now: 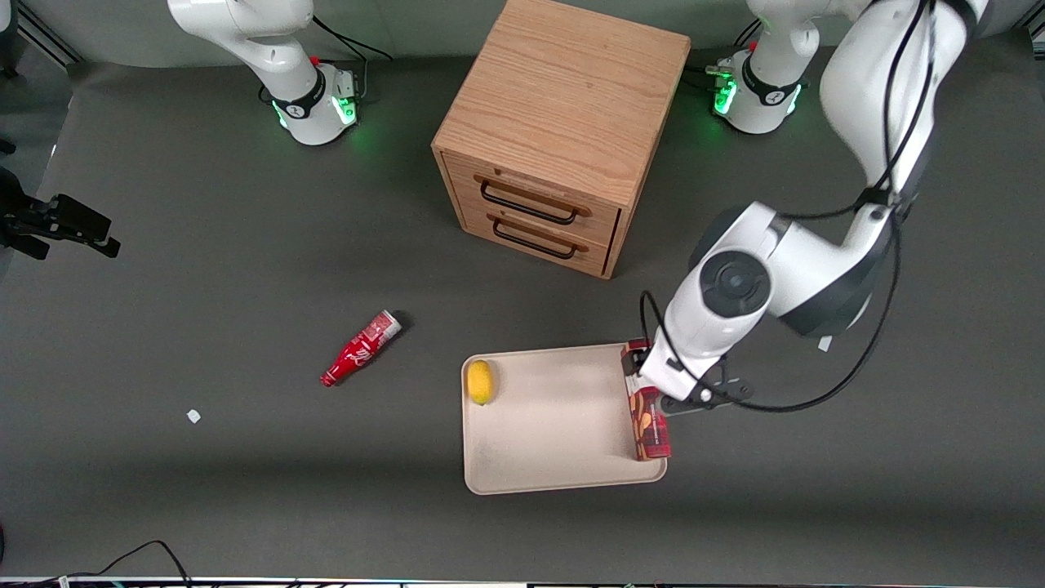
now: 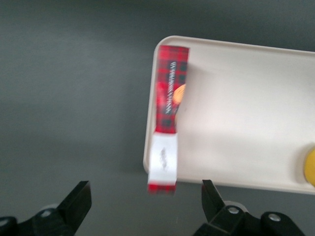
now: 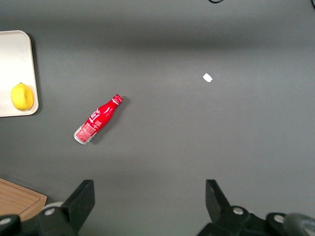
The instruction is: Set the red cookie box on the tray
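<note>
The red cookie box (image 1: 651, 429) rests on the cream tray (image 1: 555, 441), lying along the tray's rim on the side toward the working arm's end of the table. In the left wrist view the box (image 2: 169, 108) shows its plaid side and white end panel against the tray (image 2: 236, 108). My left gripper (image 2: 146, 196) hangs above the box's white end, open, with its black fingers (image 2: 78, 199) spread wide and nothing between them. In the front view the arm's wrist (image 1: 694, 359) covers part of the box.
A lemon (image 1: 480, 381) lies on the tray near its rim toward the parked arm's end. A red soda bottle (image 1: 359, 349) lies on the mat beside the tray. The wooden two-drawer cabinet (image 1: 555, 131) stands farther from the camera. A white scrap (image 1: 193, 416) lies on the mat.
</note>
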Motion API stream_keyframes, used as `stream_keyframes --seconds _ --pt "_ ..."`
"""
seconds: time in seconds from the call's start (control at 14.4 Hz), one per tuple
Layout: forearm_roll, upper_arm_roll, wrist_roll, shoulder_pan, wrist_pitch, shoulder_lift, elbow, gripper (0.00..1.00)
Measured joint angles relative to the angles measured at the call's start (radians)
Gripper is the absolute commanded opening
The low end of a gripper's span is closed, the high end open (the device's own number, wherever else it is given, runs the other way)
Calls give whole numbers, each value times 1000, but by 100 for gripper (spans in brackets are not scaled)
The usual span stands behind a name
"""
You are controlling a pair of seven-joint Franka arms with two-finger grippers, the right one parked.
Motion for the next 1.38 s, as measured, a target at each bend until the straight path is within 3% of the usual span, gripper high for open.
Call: stream_keyframes --seconds 0.14,0.35,0.48,0.83,1.11,1.38 --pt "-129 81 79 -3 -93 -119 2 100" --pt "-311 264 337 -3 -281 -303 4 100" --pt "-368 385 502 1 -408 -416 2 100" --pt "-383 537 759 2 -534 -641 -134 100" --pt "-381 592 853 2 -522 -774 -289 100" --pt "-373 609 869 2 -506 -814 -340 100"
